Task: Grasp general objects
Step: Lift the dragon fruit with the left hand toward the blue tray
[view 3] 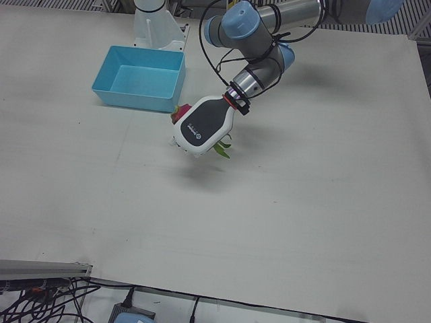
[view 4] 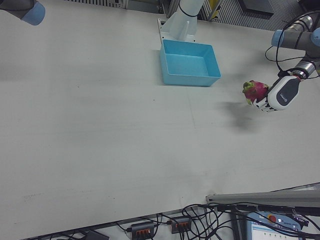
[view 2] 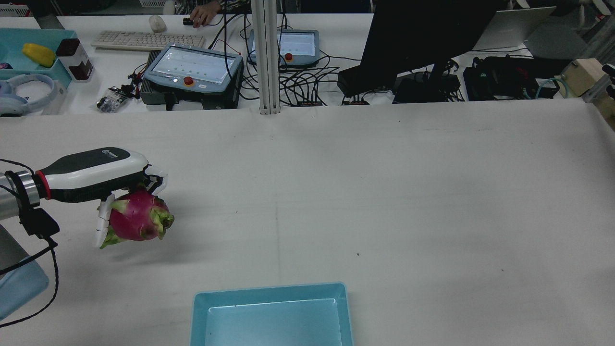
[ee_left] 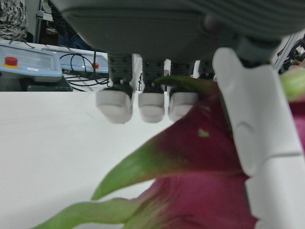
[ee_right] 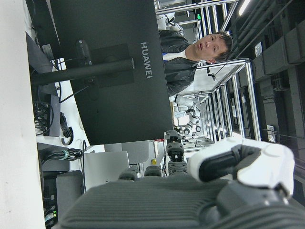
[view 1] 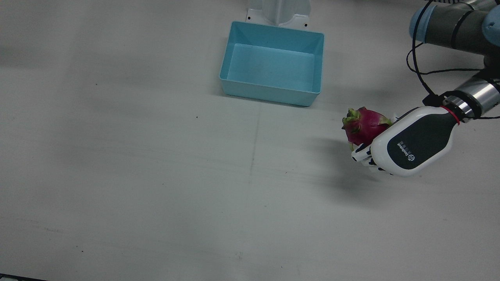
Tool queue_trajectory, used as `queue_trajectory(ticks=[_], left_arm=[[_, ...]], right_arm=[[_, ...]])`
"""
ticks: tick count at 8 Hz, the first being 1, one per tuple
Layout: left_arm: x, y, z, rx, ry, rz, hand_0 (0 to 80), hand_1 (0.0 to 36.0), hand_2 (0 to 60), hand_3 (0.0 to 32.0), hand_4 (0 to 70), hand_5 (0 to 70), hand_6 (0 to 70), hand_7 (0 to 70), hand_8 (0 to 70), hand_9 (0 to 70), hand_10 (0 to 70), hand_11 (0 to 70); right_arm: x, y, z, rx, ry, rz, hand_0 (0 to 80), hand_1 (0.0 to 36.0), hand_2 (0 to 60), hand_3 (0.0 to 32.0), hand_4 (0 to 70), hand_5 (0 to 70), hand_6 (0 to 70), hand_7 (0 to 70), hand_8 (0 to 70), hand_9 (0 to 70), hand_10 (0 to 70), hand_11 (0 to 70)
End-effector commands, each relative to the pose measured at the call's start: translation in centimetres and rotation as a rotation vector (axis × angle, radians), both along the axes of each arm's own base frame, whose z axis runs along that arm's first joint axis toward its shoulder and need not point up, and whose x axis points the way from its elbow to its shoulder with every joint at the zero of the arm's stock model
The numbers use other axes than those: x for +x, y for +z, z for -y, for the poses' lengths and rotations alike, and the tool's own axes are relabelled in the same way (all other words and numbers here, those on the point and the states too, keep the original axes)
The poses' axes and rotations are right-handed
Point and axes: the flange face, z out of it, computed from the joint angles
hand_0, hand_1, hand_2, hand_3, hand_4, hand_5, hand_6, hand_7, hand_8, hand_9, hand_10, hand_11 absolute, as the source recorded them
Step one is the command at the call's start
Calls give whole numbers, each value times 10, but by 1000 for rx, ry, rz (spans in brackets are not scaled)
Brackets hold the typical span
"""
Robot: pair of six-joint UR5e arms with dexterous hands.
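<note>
A pink dragon fruit (view 1: 363, 127) with green scales is held in my left hand (view 1: 414, 142), lifted a little above the white table, with its shadow below it. In the rear view the hand (view 2: 91, 173) lies over the fruit (view 2: 137, 221) at the table's left side. The left hand view shows fingers (ee_left: 143, 105) curled over the fruit (ee_left: 200, 181). It also shows in the left-front view (view 3: 177, 113) and the right-front view (view 4: 252, 90). My right hand (ee_right: 190, 191) shows only in its own view, raised, holding nothing.
A light blue empty bin (view 1: 269, 93) stands near the robot's pedestal, to the fruit's side toward the table's middle; its rim shows in the rear view (view 2: 269, 290). Behind the table's far edge are monitors, teach pendants (view 2: 192, 72) and cables.
</note>
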Motion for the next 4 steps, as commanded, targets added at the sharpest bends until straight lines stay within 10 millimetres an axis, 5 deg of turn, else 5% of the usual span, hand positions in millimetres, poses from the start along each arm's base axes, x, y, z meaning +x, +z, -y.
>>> queue_trajectory(ticks=[1,3,4], left_arm=[[-15,-39,5,-17,133,-203,457,360,600,0,485,700,700,700,686,700,679,700],[5,-65,-19,-23,223,-297,503,360,600,0,522,700,700,700,698,700,669,700],[39,-68,-39,-27,296,-310,537,360,600,0,547,700,700,700,700,700,666,700]], right_arm=[[0,0,0,0,0,-1,0,0,0,0,0,0,0,0,0,0,0,0],[0,1,0,-2,-1,0,0,0,0,0,0,0,0,0,0,0,0,0],[1,0,0,0,0,-1,0,0,0,0,0,0,0,0,0,0,0,0]])
